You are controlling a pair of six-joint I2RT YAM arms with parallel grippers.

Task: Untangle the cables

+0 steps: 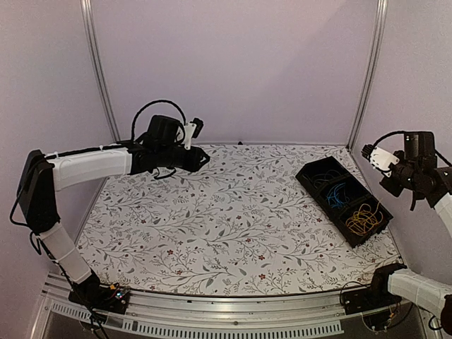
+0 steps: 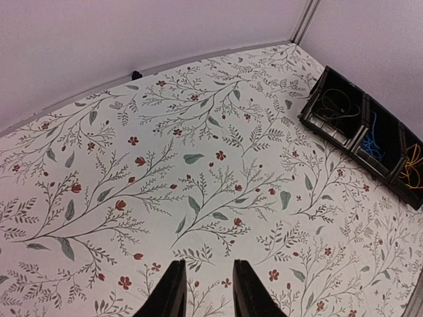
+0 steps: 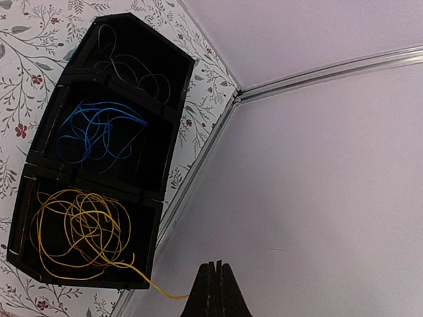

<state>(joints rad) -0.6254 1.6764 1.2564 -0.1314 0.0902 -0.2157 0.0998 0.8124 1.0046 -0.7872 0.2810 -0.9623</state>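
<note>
Cables (image 3: 79,228) in tray (image 3: 99,179) on floral table (image 1: 212,212)

Broad table (image 1: 212,226) free, tray (image 1: 321,205) hugging right wall (image 1: 417,85)

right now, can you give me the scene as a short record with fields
surface: floral table
tray: black, three compartments, on the table's right side
far compartment: thin grey cables
middle compartment: blue cables
near compartment: yellow cables, one strand trailing out over the wall
left jaws: slightly apart, empty, above the table
right jaws: shut on a yellow strand, raised near the tray
</note>
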